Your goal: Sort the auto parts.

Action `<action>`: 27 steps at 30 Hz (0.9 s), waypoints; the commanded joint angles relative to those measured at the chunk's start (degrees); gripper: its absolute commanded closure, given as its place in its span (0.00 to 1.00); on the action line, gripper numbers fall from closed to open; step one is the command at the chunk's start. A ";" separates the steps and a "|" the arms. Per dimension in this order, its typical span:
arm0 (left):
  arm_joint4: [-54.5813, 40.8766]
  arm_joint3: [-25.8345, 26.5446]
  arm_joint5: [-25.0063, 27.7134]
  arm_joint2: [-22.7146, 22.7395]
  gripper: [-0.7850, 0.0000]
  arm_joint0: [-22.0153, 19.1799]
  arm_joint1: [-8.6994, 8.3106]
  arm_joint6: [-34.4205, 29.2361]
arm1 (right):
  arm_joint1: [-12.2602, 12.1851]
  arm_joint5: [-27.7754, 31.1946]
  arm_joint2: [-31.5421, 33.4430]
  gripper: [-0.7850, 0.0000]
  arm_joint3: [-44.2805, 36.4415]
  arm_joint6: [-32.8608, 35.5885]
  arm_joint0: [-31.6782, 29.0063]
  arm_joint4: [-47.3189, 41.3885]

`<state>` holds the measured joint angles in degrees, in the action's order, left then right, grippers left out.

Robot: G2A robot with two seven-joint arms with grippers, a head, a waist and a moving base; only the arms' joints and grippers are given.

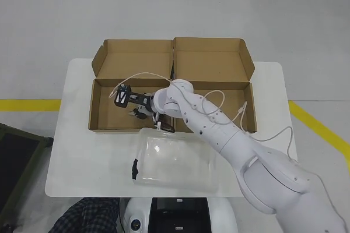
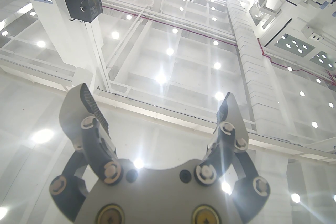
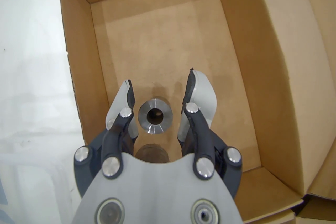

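Note:
My right gripper (image 3: 160, 76) hangs open above the left cardboard box (image 3: 162, 33). A shiny metal bushing (image 3: 155, 116) with a round bore stands on the box floor below the fingers, touching neither pad. Just behind it a darker round shape (image 3: 153, 152) is partly hidden under the gripper's palm. In the top view the right gripper (image 1: 123, 96) is over the left box (image 1: 105, 119), with the arm crossing from the right. My left gripper (image 2: 156, 90) points up at the ceiling, open and holding nothing.
A second cardboard box (image 1: 245, 110) stands to the right of the first, both with lids folded back. A clear plastic bin (image 1: 181, 169) sits at the table's front with a small black part (image 1: 135, 168) at its left side. White cables loop over the arm.

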<state>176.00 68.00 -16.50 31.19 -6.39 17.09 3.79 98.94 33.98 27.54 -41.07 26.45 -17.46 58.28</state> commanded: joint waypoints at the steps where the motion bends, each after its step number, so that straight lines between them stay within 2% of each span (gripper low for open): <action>1: 0.00 0.00 0.00 0.00 0.00 0.00 0.00 0.00 | -0.54 0.15 0.88 0.53 -2.20 -0.15 -0.18 0.56; 6: 0.00 0.00 0.00 0.00 0.00 0.00 0.00 0.00 | -3.09 -0.43 4.83 0.53 -10.67 0.03 -2.76 2.24; 11: 0.00 0.00 0.00 0.00 0.00 0.00 0.00 0.00 | -7.08 -0.88 11.30 0.50 -22.22 1.65 -8.87 5.59; 12: 0.00 0.00 0.00 0.00 0.00 0.00 0.00 0.00 | -7.91 -0.72 12.78 0.45 -25.07 1.91 -10.53 6.36; 13: 0.00 0.00 0.00 0.00 0.00 0.00 0.00 0.00 | -8.73 -0.68 14.32 0.35 -27.74 2.48 -12.28 7.10; 16: 0.00 0.00 0.00 0.00 0.00 0.00 0.00 0.00 | -10.97 -0.56 18.86 0.22 -35.65 4.03 -17.57 10.05; 17: 0.00 0.00 0.00 0.00 0.00 0.00 0.00 0.00 | -11.61 -0.58 20.33 0.04 -38.24 4.30 -19.32 10.89; 18: 0.00 0.00 0.00 0.00 0.00 0.00 0.00 0.00 | -12.20 -0.49 21.78 0.00 -40.80 4.33 -20.98 11.83; 22: 0.00 0.00 0.00 0.00 0.00 0.00 0.00 0.00 | -14.19 -0.69 27.31 0.00 -49.46 3.92 -27.30 15.12; 27: 0.00 0.00 0.00 0.00 0.00 0.00 0.00 0.00 | -15.89 -0.44 33.17 0.00 -56.43 0.83 -33.70 17.34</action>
<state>176.00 68.00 -16.50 31.19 -6.39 17.09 3.79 83.28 33.48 59.74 -96.52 27.92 -50.16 75.29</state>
